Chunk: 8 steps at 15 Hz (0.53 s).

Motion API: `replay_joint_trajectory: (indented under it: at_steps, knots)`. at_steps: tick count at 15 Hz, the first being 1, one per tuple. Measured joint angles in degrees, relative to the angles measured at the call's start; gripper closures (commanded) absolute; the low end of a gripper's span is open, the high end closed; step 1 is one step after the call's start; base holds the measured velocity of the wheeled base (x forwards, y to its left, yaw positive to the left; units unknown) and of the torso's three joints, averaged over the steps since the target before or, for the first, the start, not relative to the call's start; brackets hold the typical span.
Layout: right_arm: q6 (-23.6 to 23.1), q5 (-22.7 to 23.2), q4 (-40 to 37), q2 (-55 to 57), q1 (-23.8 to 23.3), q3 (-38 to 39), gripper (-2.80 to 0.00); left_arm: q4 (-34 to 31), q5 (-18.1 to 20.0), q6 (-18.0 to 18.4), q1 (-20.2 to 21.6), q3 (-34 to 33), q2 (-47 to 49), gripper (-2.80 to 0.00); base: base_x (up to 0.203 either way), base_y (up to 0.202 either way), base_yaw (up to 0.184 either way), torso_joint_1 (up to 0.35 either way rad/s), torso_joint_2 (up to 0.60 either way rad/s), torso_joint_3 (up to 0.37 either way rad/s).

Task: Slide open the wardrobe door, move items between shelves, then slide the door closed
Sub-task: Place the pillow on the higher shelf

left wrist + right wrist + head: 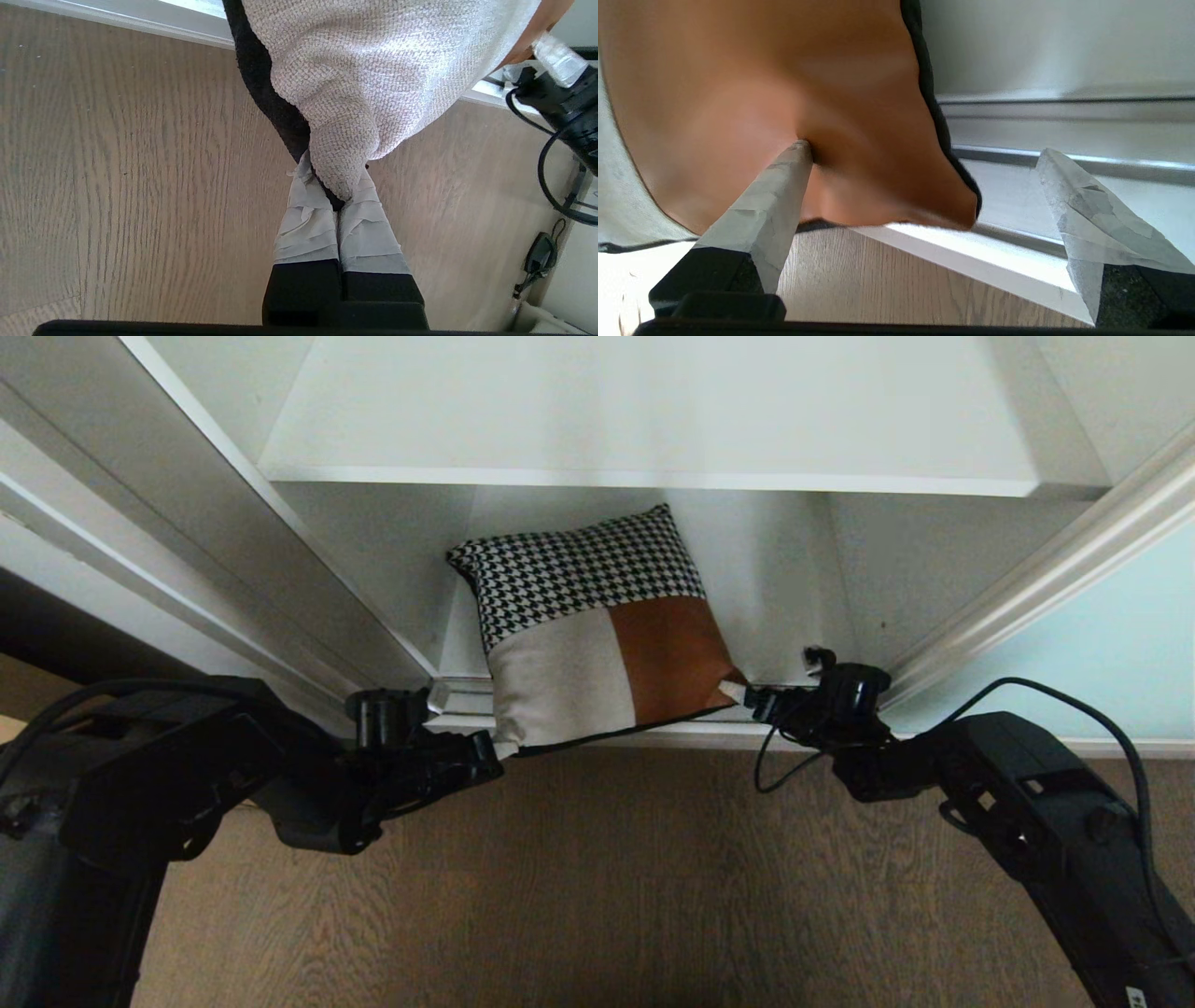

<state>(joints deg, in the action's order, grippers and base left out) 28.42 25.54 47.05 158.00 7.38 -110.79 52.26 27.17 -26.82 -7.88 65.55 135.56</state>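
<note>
One of the items, a soft cushion-like piece point(597, 635) in houndstooth, beige and rust-orange, leans in the wardrobe's lowest compartment under a white shelf point(653, 429). My left gripper point(495, 747) is shut on its beige front corner point(345, 158), with the taped fingers point(303, 224) pinching the cloth and its black edging. At the rust-orange corner point(738, 93), my right gripper point(924, 149) stands open. One of its taped fingers point(775, 196) presses a dent into the orange face, while the other stands clear of the corner. The sliding wardrobe door point(1120, 644) is at the right.
Brown wood-grain floor point(597, 896) spreads in front of the wardrobe. A white sill with metal tracks point(994, 261) runs under the item's front edge. The wardrobe's side wall and frame point(233, 569) stand at the left. A black cable point(775, 765) loops below my right wrist.
</note>
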Motion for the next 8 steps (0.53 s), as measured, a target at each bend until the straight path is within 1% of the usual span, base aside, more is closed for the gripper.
replay_joint_trajectory:
  at_steps: [7,8]
  knots:
    - [0.24,0.11,-0.19,-1.83,0.06,1.07,-2.80,0.13,-0.06,-0.10,0.00,0.16,0.07,0.00,0.000,0.000,0.000,0.000,0.00,0.000]
    - [0.27,0.17,-0.23,-1.85,0.06,1.04,0.00,0.17,-0.06,-0.05,0.00,0.21,0.11,0.00,0.000,0.000,0.000,0.000,0.00,0.000]
